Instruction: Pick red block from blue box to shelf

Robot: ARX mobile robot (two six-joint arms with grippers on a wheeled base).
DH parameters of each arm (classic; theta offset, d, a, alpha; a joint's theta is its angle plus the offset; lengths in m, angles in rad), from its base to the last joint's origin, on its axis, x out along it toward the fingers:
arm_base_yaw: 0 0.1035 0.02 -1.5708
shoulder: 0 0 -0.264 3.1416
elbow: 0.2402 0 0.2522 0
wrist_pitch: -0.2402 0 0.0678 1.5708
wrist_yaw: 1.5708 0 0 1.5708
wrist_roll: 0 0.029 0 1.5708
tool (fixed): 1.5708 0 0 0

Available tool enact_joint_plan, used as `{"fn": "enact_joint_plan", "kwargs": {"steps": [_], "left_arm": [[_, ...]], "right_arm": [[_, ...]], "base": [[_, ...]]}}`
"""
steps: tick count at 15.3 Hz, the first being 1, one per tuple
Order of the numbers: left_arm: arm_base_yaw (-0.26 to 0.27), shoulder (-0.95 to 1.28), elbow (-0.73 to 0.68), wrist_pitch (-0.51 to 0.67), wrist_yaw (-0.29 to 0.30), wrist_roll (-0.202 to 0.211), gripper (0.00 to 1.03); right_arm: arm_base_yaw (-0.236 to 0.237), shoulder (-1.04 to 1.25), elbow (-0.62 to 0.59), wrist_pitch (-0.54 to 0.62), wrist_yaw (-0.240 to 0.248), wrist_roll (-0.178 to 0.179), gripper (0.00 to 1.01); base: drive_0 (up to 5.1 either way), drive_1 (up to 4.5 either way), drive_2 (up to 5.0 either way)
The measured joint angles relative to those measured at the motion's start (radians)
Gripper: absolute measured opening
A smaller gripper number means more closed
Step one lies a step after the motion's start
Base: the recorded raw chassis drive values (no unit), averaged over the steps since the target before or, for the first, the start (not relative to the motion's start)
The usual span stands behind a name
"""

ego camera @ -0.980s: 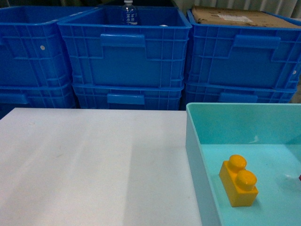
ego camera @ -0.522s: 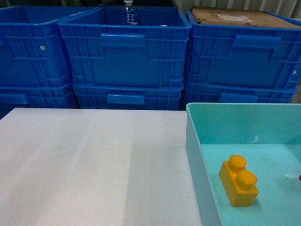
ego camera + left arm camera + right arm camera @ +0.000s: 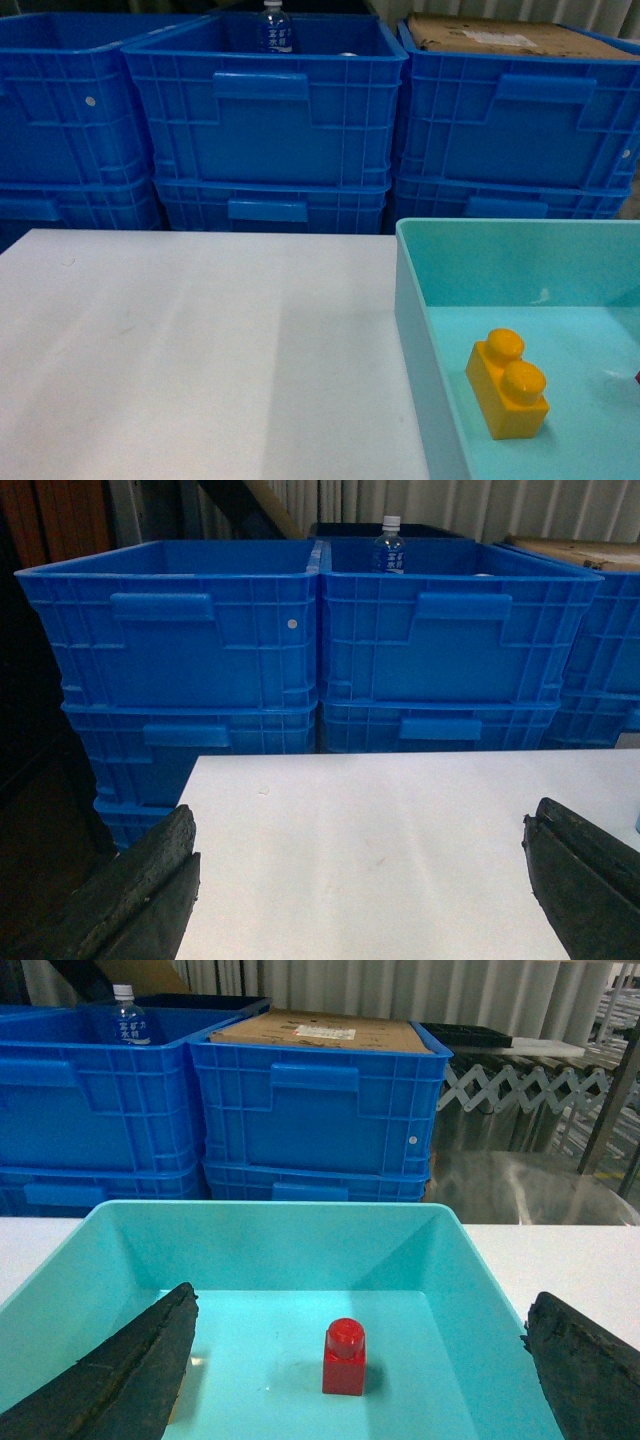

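Note:
The red block [image 3: 344, 1358] stands upright on the floor of the blue box [image 3: 280, 1245], near the middle. In the head view the blue box [image 3: 412, 300] sits at the table's right front, and only a red sliver shows at the frame's right edge. My right gripper [image 3: 362, 1298] is open over the box, its fingers wide apart either side of the block and not touching it. My left gripper [image 3: 362, 810] is open above the bare white table [image 3: 400, 820]. Shiny steel at the back right looks like part of the shelf [image 3: 520, 1185].
A yellow two-stud brick [image 3: 508, 385] also lies in the box. Stacked deep blue crates [image 3: 265, 110] line the far side of the table; one holds a water bottle [image 3: 275, 28], another is covered by cardboard [image 3: 500, 38]. A white folding barrier [image 3: 500, 1090] stands behind.

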Motion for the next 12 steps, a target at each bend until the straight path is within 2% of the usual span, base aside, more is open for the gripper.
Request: {"fn": "enact_joint_plan", "kwargs": {"steps": [12], "left_arm": [[0.0,0.0,0.0,0.0,0.0,0.0,0.98]], "right_arm": [[0.0,0.0,0.0,0.0,0.0,0.0,0.98]], "base": [[0.0,0.0,0.0]]}}
